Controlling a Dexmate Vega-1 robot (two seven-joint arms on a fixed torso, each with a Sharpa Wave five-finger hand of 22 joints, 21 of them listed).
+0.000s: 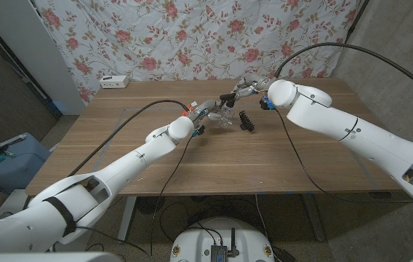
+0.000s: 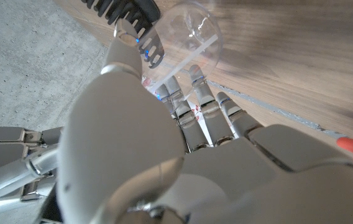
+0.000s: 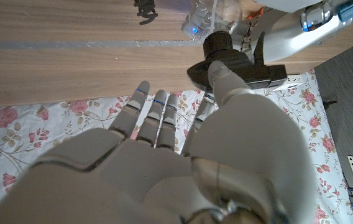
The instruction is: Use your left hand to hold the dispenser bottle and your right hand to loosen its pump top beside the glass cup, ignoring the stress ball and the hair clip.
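robot's left hand [image 1: 205,113] wraps the clear, likely light and slippery dispenser bottle [image 1: 223,116]; right hand [image 1: 250,89] pinches its black pump top [image 3: 226,57], the firm place to twist.

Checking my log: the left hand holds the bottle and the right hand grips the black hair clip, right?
No: the right wrist view shows the right hand gripping the black pump top; the hair clip lies untouched on the table. The left hand does hold the bottle.

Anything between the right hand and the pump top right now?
Nothing visible. The right hand is already at the black pump top, thumb against it. The hair clip lies off to the side on the table.
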